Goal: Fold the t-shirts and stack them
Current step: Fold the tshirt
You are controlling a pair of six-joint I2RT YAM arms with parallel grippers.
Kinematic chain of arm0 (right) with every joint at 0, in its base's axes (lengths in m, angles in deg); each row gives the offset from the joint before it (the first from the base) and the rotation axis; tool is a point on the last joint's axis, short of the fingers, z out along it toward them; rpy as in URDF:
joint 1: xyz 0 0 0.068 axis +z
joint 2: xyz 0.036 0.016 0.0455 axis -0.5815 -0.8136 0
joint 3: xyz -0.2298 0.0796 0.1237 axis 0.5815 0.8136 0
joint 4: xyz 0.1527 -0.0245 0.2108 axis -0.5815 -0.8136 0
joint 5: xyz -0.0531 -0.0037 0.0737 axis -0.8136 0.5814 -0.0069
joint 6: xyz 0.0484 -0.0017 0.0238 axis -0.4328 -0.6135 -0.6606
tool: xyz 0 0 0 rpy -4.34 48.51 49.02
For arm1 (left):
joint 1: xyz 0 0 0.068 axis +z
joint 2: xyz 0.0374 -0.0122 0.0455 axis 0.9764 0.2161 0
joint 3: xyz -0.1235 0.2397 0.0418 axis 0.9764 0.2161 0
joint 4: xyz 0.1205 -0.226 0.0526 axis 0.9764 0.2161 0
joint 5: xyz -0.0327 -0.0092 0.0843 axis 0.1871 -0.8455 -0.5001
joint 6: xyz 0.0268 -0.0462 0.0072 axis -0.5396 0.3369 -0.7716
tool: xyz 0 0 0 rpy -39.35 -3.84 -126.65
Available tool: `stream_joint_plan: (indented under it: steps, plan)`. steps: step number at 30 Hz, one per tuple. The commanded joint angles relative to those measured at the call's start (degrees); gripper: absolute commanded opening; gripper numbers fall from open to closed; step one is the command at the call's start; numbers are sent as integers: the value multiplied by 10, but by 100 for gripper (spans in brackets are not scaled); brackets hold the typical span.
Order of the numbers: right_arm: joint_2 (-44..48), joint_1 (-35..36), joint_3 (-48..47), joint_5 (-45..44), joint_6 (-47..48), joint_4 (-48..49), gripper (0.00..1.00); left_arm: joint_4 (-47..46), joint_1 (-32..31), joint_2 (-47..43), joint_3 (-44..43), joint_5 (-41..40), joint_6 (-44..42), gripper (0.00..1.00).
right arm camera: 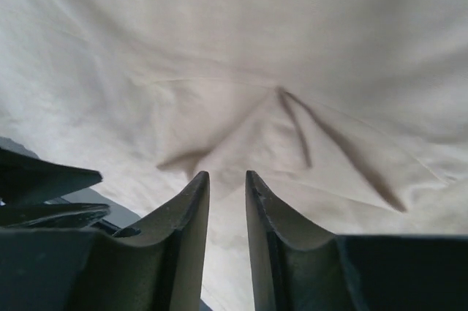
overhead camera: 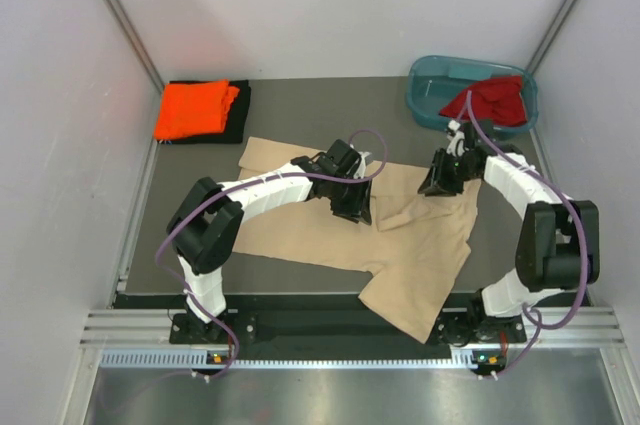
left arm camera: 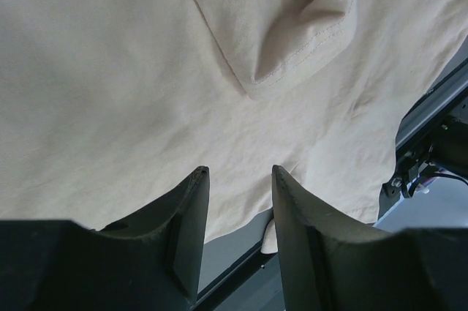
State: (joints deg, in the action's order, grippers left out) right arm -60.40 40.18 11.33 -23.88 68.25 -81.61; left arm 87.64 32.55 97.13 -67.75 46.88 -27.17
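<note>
Dark counter (overhead camera: 300,105), beige shirt (overhead camera: 420,245) apparently mid-fold: right gripper (right arm camera: 227,174) is closing, a pucker beyond its tips; left gripper (left arm camera: 240,169) half-spread over the hem, grip unclear. Next likely needs an even lift.

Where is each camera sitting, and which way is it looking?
Top external: above and behind the arms, looking down on the table and the beige t-shirt; both arms show, bases at the bottom.
Left wrist: on the left arm, looking past the left gripper onto the beige t-shirt; its two fingers show.
Right wrist: on the right arm, looking past the right gripper at creased cloth; its fingers show.
Shared: both wrist views are filled by the same beige t-shirt.
</note>
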Motion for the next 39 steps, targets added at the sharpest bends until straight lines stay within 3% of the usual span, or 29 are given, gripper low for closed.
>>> stream_joint_plan:
  steps: [1,7,27,31,35,39]
  plan:
    - [-17,-38,21,40,37,-3,26,-9,5,-29,-6,10,-6,45]
    - [-60,-38,13,27,39,7,25,-9,6,-16,-19,23,-4,44]
    - [-97,-30,15,-26,47,-9,35,-29,17,-23,3,38,6,44]
    - [-89,-27,12,-22,45,-9,29,-29,21,-25,6,38,4,44]
    - [-79,-26,4,-20,41,-20,13,-31,23,-27,10,39,2,44]
    - [-69,-27,-5,-18,33,-49,4,-33,25,-26,8,43,2,44]
